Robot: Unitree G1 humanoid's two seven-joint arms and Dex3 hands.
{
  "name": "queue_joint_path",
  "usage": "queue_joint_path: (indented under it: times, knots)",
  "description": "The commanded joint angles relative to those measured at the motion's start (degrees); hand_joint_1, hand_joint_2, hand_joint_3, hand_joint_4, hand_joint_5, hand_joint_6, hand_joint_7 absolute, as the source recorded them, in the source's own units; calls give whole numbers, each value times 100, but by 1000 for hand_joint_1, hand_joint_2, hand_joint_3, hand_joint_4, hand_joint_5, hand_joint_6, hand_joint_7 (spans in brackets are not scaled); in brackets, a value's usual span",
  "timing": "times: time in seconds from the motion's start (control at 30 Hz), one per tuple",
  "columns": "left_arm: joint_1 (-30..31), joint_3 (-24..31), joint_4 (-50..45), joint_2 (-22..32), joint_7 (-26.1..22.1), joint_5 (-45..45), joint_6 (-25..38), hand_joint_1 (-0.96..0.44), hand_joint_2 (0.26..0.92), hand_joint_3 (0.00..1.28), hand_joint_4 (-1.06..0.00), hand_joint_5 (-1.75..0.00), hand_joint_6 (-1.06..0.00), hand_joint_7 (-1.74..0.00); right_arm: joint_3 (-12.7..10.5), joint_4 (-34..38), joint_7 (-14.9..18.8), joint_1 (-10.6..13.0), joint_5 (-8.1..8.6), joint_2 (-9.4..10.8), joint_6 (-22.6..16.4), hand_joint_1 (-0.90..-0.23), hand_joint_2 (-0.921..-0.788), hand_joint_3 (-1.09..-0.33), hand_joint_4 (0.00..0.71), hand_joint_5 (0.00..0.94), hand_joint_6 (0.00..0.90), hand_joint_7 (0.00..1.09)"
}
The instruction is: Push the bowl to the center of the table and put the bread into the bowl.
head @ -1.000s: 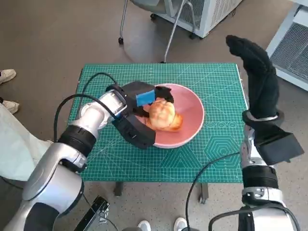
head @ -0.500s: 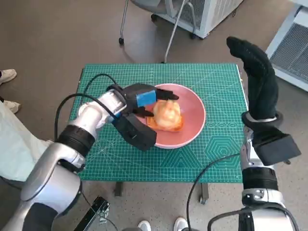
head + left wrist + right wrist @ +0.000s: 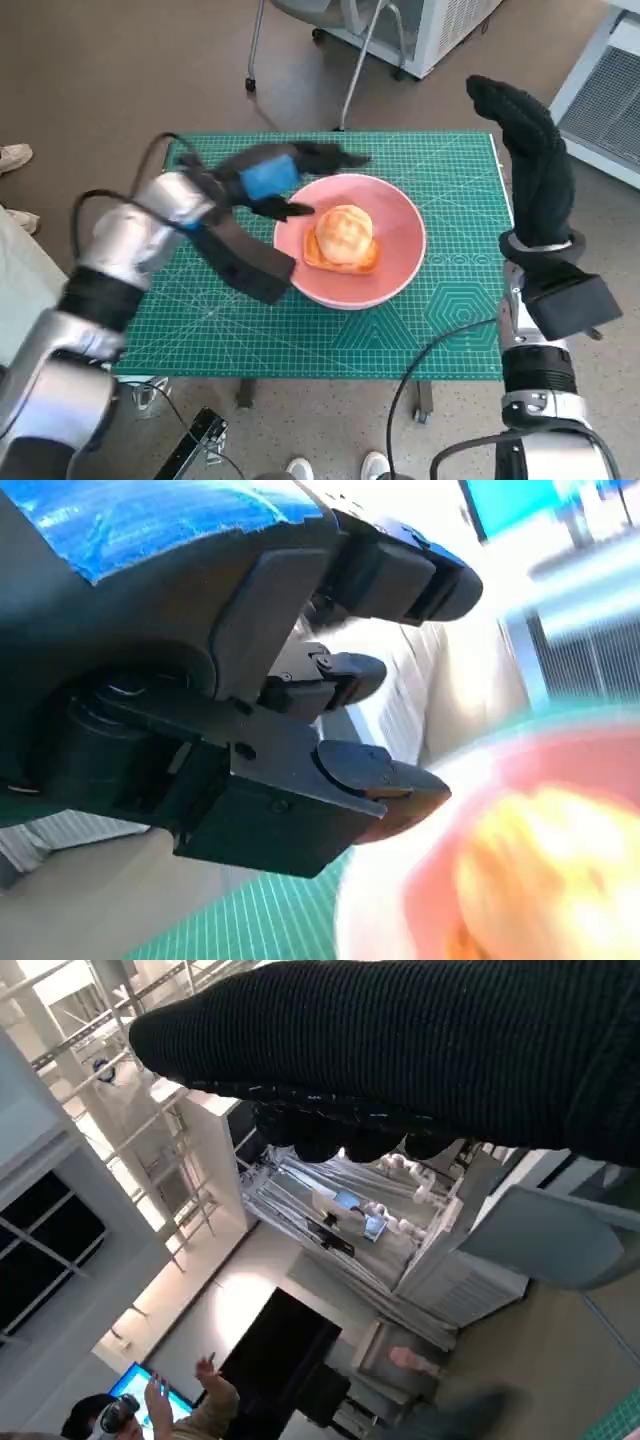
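Observation:
A pink bowl (image 3: pixel 400 262) sits near the middle of the green cutting mat (image 3: pixel 440 320). Inside it lies the round golden bread (image 3: pixel 343 236), resting on its base. My left hand (image 3: pixel 290 170) hovers above the bowl's left rim, fingers apart, holding nothing. The left wrist view shows those black fingers (image 3: pixel 400 575) spread above the blurred bowl (image 3: pixel 400 890) and bread (image 3: pixel 540 870). My right hand (image 3: pixel 525 140), in its black glove, stands raised upright past the mat's right edge, away from the bowl, holding nothing. The glove (image 3: pixel 420 1060) fills the top of the right wrist view.
A chair's metal legs (image 3: pixel 350 70) and a white cabinet (image 3: pixel 440 25) stand beyond the table's far edge. A shoe (image 3: pixel 12 155) shows on the floor at the left. In the right wrist view a person (image 3: pixel 170 1410) sits in the distance.
My left hand let go of the bread, which settled in the bowl, and has drawn up. The right hand stayed raised.

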Motion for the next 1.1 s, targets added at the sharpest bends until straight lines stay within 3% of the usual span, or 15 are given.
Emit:
queue_joint_path:
  times: [0.03, 0.2, 0.5, 0.87, 1.1]
  knots:
    - [343, 659, -432, 216, -99, -820, -229, 224, 911, 324, -206, -2, -356, -25, 30, 142, 129, -115, 88, 70, 113, -641, -921, -732, 276, 0, -1, 698]
    - [635, 1361, -445, 214, 88, -1628, -484, 149, 883, 125, -215, -1, -360, -14, 33, 183, 254, -219, 187, 112, 167, -626, -921, -728, 270, 0, -1, 697]
    - [1059, 2205, 2, -364, 542, -2766, -888, 42, 914, 60, -185, 0, -354, -6, 8, 319, 511, -353, 371, 158, 284, -618, -921, -695, 273, 2, -1, 710]
    - [1494, 2661, -36, -886, -457, -4268, -853, 147, 921, 117, -173, 0, -324, 0, 16, 249, 639, -402, 349, 121, 415, -634, -921, -680, 281, 5, -1, 717]
    - [1833, 2996, -673, -1183, -699, -4935, -557, 148, 921, 155, -162, 0, -319, -3, 12, 162, 609, -386, 294, 57, 475, -629, -921, -678, 269, 1, -1, 719]
